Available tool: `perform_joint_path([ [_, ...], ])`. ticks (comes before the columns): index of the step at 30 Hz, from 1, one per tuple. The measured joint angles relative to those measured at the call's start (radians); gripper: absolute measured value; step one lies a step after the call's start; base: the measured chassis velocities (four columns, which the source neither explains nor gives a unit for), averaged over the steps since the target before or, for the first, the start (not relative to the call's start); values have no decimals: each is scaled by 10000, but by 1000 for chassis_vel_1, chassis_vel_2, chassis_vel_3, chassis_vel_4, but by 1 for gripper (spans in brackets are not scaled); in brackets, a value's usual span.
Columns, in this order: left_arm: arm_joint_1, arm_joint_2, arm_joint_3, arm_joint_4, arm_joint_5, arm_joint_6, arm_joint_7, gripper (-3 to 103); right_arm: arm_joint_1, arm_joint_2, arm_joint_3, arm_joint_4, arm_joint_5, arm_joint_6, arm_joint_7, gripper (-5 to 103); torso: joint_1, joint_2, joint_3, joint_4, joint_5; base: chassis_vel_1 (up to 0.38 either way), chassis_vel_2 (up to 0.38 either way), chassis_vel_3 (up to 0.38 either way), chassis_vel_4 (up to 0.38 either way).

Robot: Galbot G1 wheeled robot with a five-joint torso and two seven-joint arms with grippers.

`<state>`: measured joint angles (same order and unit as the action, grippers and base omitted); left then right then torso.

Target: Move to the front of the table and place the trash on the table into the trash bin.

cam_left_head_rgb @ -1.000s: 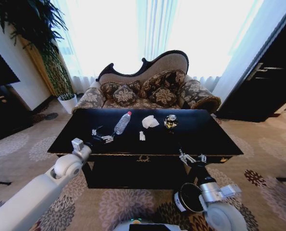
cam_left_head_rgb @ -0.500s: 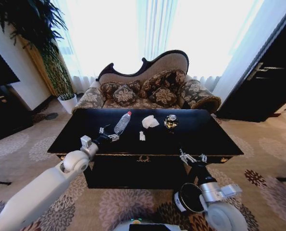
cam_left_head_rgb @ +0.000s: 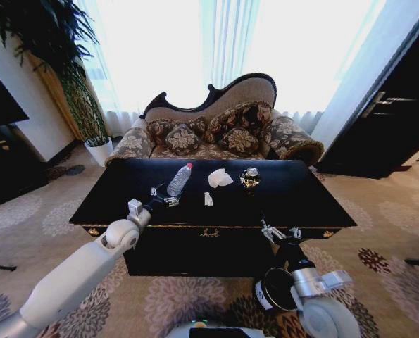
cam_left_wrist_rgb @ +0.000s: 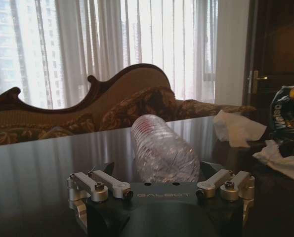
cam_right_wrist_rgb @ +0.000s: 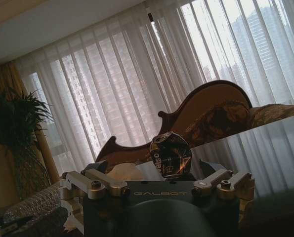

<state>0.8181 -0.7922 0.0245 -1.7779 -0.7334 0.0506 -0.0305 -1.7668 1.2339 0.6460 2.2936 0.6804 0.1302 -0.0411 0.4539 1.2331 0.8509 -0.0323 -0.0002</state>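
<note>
On the black table (cam_left_head_rgb: 103,197) lies the trash: a clear ribbed bottle (cam_left_head_rgb: 179,180) with a red cap, a white tissue (cam_left_head_rgb: 219,178), a small white scrap (cam_left_head_rgb: 208,200) and a dark shiny round object (cam_left_head_rgb: 249,179). My left gripper (cam_left_head_rgb: 164,197) is open just at the bottle's base. In the left wrist view the bottle (cam_left_wrist_rgb: 161,154) lies end-on between the spread fingers (cam_left_wrist_rgb: 106,183), with the tissue (cam_left_wrist_rgb: 238,128) and scrap (cam_left_wrist_rgb: 280,160) beside it. My right gripper (cam_left_head_rgb: 281,232) hangs open at the table's front edge, above the black trash bin (cam_left_head_rgb: 274,290).
An ornate patterned sofa (cam_left_head_rgb: 216,130) stands behind the table before bright curtains. A potted plant (cam_left_head_rgb: 89,120) is at the back left and a dark door (cam_left_head_rgb: 392,120) at the right. Patterned carpet surrounds the table.
My left arm has reached forward and to the right over the table, bringing its gripper up to the bottle's base. The right arm and the trash have not moved.
</note>
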Motion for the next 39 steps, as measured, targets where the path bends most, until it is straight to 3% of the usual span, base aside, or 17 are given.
perform_joint_path([
  [6, 134, -528, -40, 231, 467, -182, 32, 76, -166, -18, 12, 41, -121, 18, -32, 100, 1, 0, 0, -3, 0, 0, 0, 0, 0],
  [7, 185, -541, -42, 223, 561, -219, 49, 71, -181, -15, -5, 43, -162, 22, -45, 100, 0, 0, 0, -3, 0, 0, 0, 0, 0],
  [9, 243, -541, -50, 179, 648, -254, 63, 71, -193, -3, -42, 46, -209, 24, -61, 100, 1, 0, 0, -3, 1, 0, 0, 0, 0],
  [14, 518, -389, -173, -140, 754, -285, 77, 48, -154, 82, -293, 62, -433, 25, -74, 100, 0, 0, 0, -1, 0, 0, 0, 0, 0],
  [16, 575, -354, -206, -204, 762, -288, 58, 48, -152, 105, -348, 67, -478, 26, -74, 100, 0, 1, 0, -2, 0, 0, 0, 0, 0],
  [19, 842, -255, -371, -520, 763, -284, -11, 38, -150, 154, -491, 90, -586, 28, -73, 100, 0, 0, 0, -3, 0, 0, 0, 0, 0],
  [27, 1815, 195, -988, -1548, 1007, -195, -51, 34, -156, 135, -495, 134, -620, 31, -41, 100, 0, 1, 0, -2, 0, 0, 0, 0, 0],
  [31, 2707, 504, -1847, -2215, 1214, -139, 80, 34, -129, 110, -441, 120, -729, 27, 133, 100, -1, 1, -1, -1, -3, 0, 0, 0, 0],
  [37, 3525, 1193, -2676, -3550, 470, 314, 231, 34, -37, 53, -138, 154, -1177, 76, 268, 100, 0, 1, 0, -1, 1, 0, 0, 0, 0],
  [39, 3755, 1436, -2969, -4378, -169, 642, 196, 34, 27, 13, 75, 159, -1859, 255, 339, 100, -1, 1, -1, -2, 1, 0, 0, 0, 0],
])
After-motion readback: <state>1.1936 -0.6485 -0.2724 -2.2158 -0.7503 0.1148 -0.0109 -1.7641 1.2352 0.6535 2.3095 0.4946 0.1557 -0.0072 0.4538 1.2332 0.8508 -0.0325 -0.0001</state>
